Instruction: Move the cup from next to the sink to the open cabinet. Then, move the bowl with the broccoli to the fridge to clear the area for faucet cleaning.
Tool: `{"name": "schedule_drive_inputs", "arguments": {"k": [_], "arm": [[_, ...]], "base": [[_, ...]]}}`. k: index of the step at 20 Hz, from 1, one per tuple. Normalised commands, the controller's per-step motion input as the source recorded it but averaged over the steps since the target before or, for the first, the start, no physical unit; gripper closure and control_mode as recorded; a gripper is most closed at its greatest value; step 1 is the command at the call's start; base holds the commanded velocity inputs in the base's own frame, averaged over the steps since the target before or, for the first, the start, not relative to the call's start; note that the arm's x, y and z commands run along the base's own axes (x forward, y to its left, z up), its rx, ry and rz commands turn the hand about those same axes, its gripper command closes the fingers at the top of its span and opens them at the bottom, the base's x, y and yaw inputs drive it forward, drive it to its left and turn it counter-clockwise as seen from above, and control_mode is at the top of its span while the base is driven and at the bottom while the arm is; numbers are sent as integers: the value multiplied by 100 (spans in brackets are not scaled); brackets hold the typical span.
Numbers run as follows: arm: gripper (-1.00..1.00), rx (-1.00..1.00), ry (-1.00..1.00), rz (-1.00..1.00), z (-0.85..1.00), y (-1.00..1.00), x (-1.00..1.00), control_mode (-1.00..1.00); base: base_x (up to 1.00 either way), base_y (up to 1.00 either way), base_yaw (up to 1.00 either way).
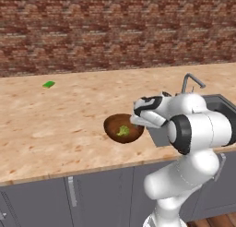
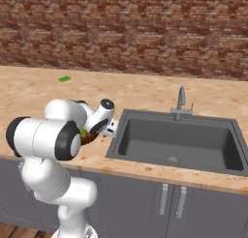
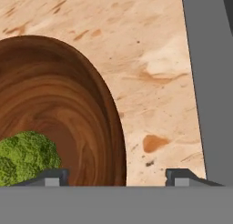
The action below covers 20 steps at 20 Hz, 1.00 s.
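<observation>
In the left base view, we see a long wooden bench under a brick wall. The bowl sits upright near the front edge of the bench, just left of the sink, with the broccoli inside it. The white arm reaches to the bowl's right rim, where the fingers meet it. The faucet rises behind the sink. A flat green piece lies far off toward the back left of the bench.

In the right base view, the sink sits at the right part of the bench with the faucet at its back edge. The arm covers most of the bowl, which shows as a dark sliver beside the sink's left edge.

In the hand view, the fingers stand apart, one tip inside the bowl near the broccoli, the other outside over the bench, straddling the rim. We cannot tell whether they already press on it.

We judge the bowl step is in hand: the bowl is being taken, and the carry to the fridge remains.
</observation>
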Motion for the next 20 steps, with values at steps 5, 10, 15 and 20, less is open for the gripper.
{"name": "schedule_drive_inputs", "arguments": {"k": [5, 10, 15, 20], "arm": [[100, 0, 1, 0, 0, 0, 2, -100], [100, 1, -2, -1, 0, 0, -13, -100], [100, 4, -17, -28, 43, -1, -54, -100], [100, 10, -23, -46, 96, 0, -79, -100]], "base": [[0, 0, 0], [0, 0, 0], [0, 0, 0], [0, 0, 0]]}}
